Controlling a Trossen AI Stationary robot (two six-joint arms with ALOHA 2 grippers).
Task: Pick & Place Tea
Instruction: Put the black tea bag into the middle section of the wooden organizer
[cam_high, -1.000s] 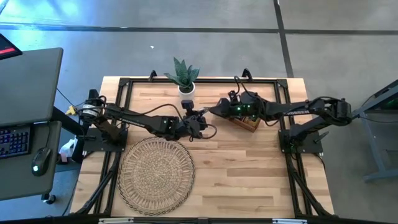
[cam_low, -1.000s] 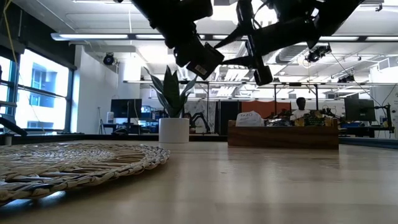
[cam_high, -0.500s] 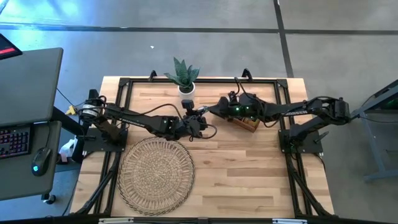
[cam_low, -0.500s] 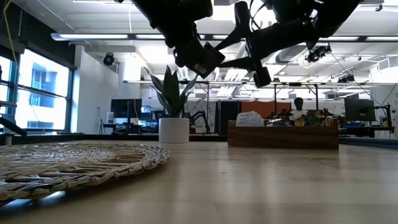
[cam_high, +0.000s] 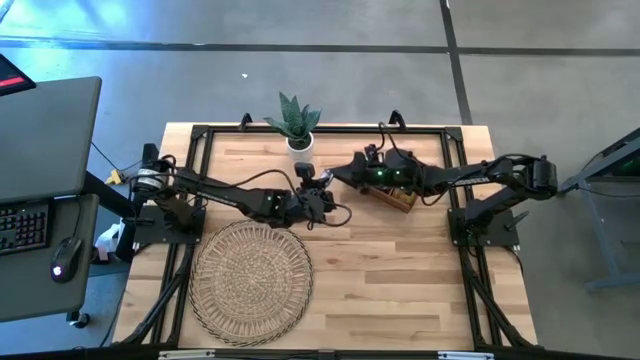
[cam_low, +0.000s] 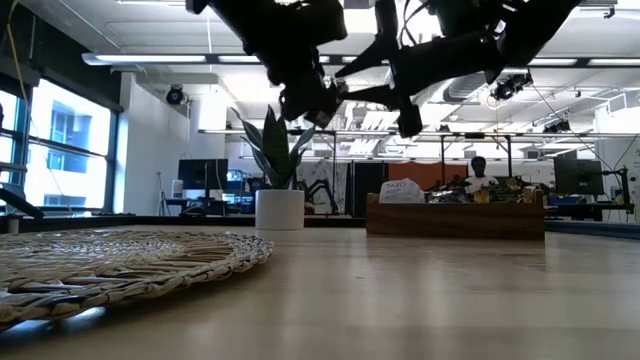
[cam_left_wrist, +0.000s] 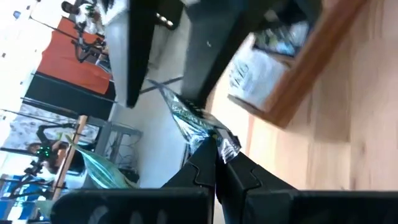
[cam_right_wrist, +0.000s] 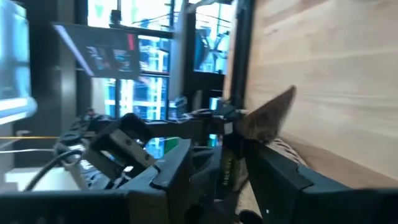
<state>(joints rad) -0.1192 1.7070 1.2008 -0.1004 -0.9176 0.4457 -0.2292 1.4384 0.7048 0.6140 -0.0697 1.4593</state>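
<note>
A crinkled green-and-silver tea sachet (cam_left_wrist: 193, 118) is held in the air between my two grippers, above the table between the plant and the tray. My left gripper (cam_left_wrist: 217, 152) (cam_high: 322, 190) is shut on it. My right gripper (cam_right_wrist: 217, 155) (cam_high: 345, 172) is open. Its dark fingers (cam_left_wrist: 208, 56) stand on either side of the sachet's other end, which shows edge-on (cam_right_wrist: 225, 169). More sachets (cam_left_wrist: 249, 78) (cam_low: 405, 190) stand in the brown wooden tray (cam_high: 398, 197). My left gripper pinches the sachet by one corner (cam_left_wrist: 227, 148) between its two fingertips. The sachet is lifted clear of the table and sticks out past the fingertips toward the right gripper. The rest of the hold does not show.
A big round woven mat (cam_high: 250, 280) (cam_low: 120, 260) lies on the near left part of the table. A potted plant (cam_high: 297, 122) (cam_low: 278, 190) stands at the far edge. The tray (cam_low: 455, 218) sits right of centre. A person shows in the room behind.
The two grippers have drawn a little closer together above the table: the right one moved toward the table's left, the left one stayed about where it was.
</note>
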